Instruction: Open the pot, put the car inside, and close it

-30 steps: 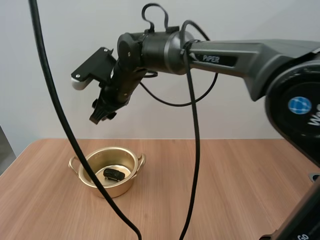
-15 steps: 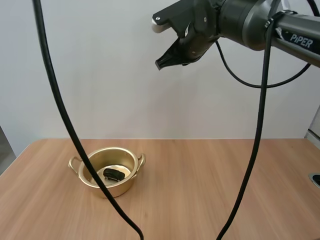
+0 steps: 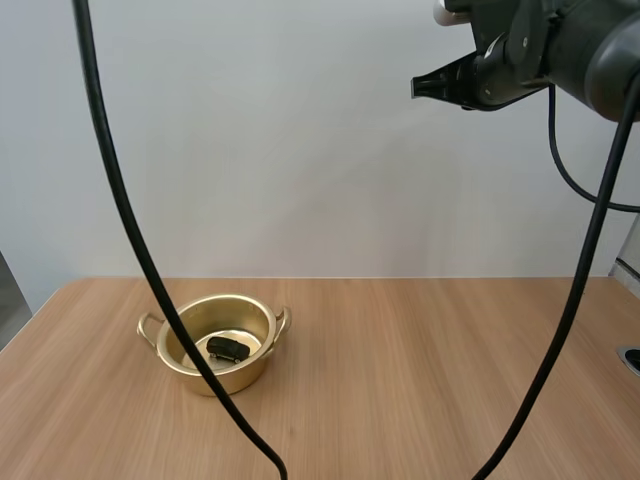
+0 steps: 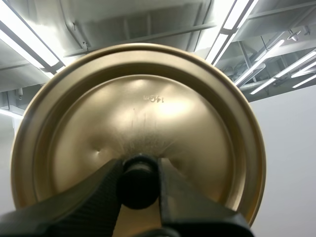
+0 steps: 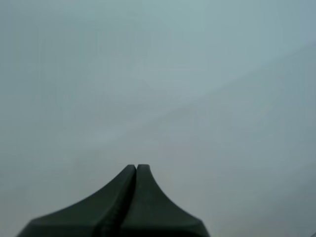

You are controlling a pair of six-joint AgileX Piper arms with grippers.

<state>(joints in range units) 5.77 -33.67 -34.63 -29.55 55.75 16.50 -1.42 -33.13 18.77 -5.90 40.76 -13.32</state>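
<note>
A light wooden table bears a gold pot, upright and open-topped, a handle at each side; the table's far edge runs just behind the pot

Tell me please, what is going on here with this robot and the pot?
The golden pot stands open on the wooden table, and the small black car already lies inside it. The left pincer holds the pot's lid by its black knob. The right pincer is shut on nothing, high above the table. Closing the pot remains.
</note>
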